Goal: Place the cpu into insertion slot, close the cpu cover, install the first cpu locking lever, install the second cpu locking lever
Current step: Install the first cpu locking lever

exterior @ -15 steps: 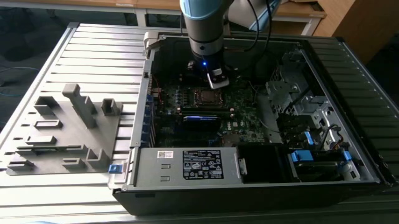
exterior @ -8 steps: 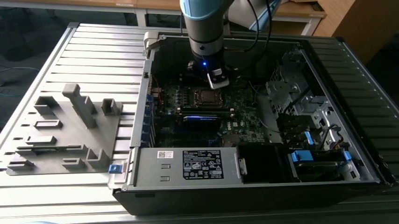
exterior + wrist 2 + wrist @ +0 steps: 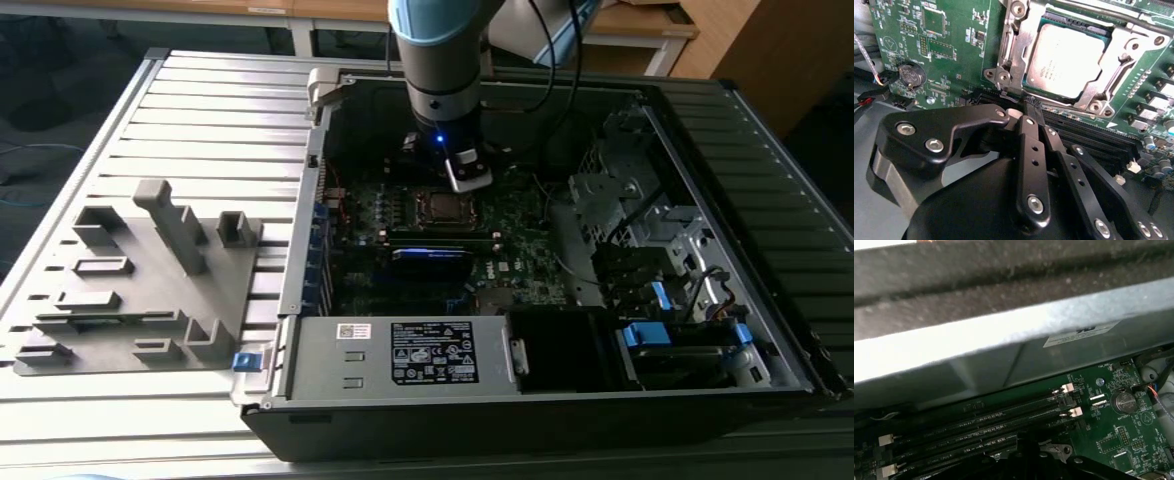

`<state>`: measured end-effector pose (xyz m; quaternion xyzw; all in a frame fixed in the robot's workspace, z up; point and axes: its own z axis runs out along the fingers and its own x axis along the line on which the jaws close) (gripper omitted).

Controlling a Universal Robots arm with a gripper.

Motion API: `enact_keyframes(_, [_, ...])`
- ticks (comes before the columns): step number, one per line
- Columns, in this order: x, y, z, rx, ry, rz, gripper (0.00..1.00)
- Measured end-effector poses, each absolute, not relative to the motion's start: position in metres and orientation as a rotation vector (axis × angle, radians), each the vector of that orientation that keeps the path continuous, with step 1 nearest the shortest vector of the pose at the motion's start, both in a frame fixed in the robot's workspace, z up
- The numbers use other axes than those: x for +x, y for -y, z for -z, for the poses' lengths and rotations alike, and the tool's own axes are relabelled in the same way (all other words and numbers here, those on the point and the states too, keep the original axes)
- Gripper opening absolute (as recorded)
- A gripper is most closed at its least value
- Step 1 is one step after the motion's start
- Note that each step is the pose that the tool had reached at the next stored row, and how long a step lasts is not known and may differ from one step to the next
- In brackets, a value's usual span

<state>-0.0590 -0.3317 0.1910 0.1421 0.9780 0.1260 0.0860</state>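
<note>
The cpu (image 3: pixel 1066 62), a dull silver square, sits in the socket on the green motherboard (image 3: pixel 954 60). The cpu cover (image 3: pixel 1010 47), a silvery metal frame, lies flat around the chip's edges. My gripper (image 3: pixel 1033 109) hovers just beside the socket, over the dark memory slots. Its black fingers (image 3: pixel 1030 150) are pressed together at the tips with nothing between them. In the exterior view the gripper (image 3: pixel 469 182) hangs inside the open computer case, just past the socket (image 3: pixel 438 206) and slightly toward the exterior view's right.
Memory slots (image 3: pixel 979 425) with white latches run beside the socket, close to the case wall (image 3: pixel 1014 335). A coin battery (image 3: pixel 1124 401) sits on the board. Drive bays and cables (image 3: pixel 641 250) fill the case's right. A grey fixture tray (image 3: pixel 134 280) lies left of the case.
</note>
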Motion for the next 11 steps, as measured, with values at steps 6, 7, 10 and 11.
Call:
enact_keyframes(6, [-0.0581,0.3317,-0.1905,0.423,-2.915,-0.371,0.11])
enact_keyframes(7, [-0.0581,0.3317,-0.1905,0.423,-2.915,-0.371,0.11])
enact_keyframes(10, [-0.0581,0.3316,-0.193,0.423,-2.915,-0.371,0.11])
enact_keyframes(11, [-0.0581,0.3316,-0.1945,0.423,-2.915,-0.371,0.11])
